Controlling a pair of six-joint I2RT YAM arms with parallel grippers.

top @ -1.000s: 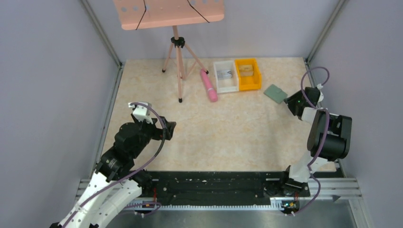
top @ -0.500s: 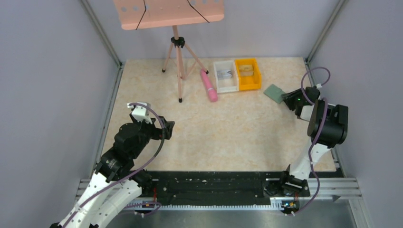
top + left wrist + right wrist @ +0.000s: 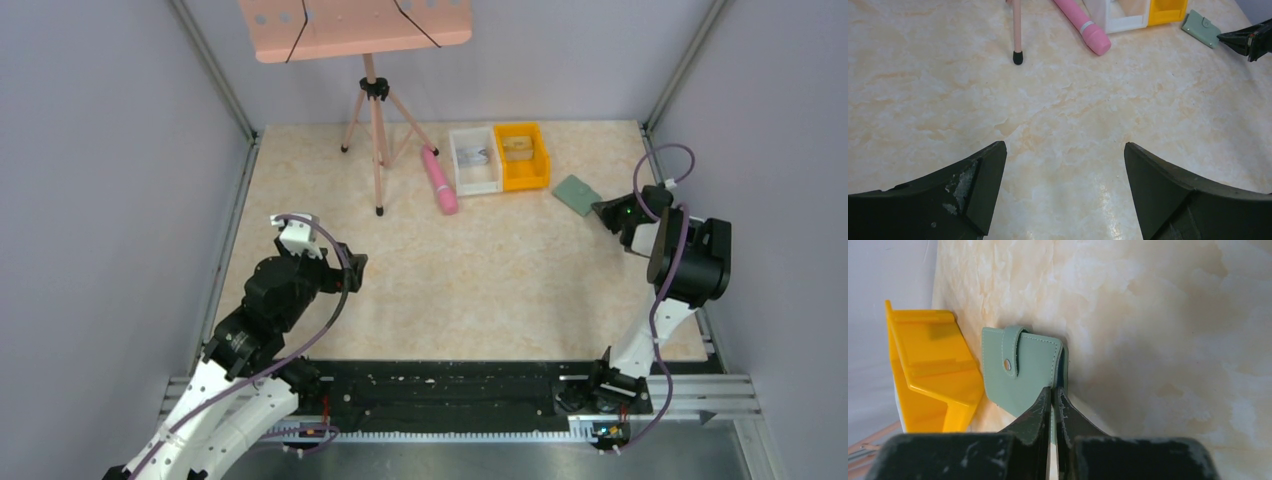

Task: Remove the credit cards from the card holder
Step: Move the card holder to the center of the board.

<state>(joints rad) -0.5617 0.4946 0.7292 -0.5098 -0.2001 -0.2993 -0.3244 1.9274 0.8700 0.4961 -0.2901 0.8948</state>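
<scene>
Right fingers (image 3: 1044, 405) were pinched together, tips at the near edge of the card holder (image 3: 1023, 365), which lay closed on the surface (image 3: 1173, 340) just beside the orange bin (image 3: 928, 365). Whether they'd nipped the cover, I couldn't tell. Best play, I reckoned: catch the top flap only, lift gently, pop the snap strap (image 3: 1010, 352) without dragging the holder. Left fingers (image 3: 980, 175) hung wide, well apart, holding nothing. The credit cards were hidden inside, none showing.

Plain grey walls (image 3: 90, 200) enclose a beige marbled tabletop (image 3: 480, 270), evenly lit.
</scene>
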